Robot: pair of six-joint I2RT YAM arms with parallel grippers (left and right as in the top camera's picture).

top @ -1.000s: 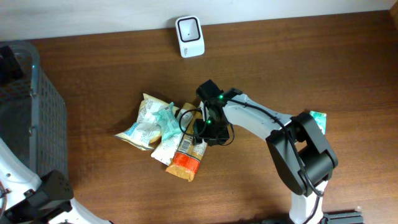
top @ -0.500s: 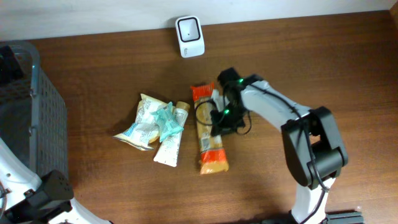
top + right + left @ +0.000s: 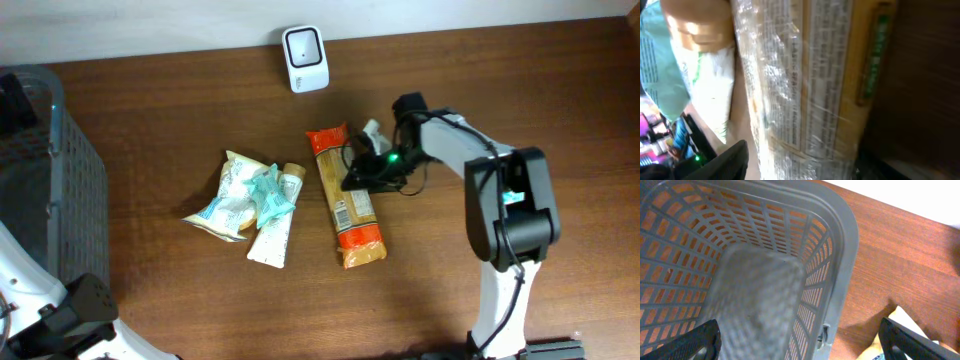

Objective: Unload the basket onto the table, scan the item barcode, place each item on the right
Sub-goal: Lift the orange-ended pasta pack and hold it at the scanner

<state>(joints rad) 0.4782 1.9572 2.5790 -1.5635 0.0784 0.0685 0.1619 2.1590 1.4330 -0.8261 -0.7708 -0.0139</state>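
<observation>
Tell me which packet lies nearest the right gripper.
The long orange-ended packet, lying alone right beside the right gripper; the cream tube and the pale bag lie together farther left.

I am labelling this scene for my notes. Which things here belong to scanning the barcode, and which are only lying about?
For the job:
- long packet
- scanner
- right gripper, at the packet's edge

Lying about:
- snack bag
- tube
- basket
</observation>
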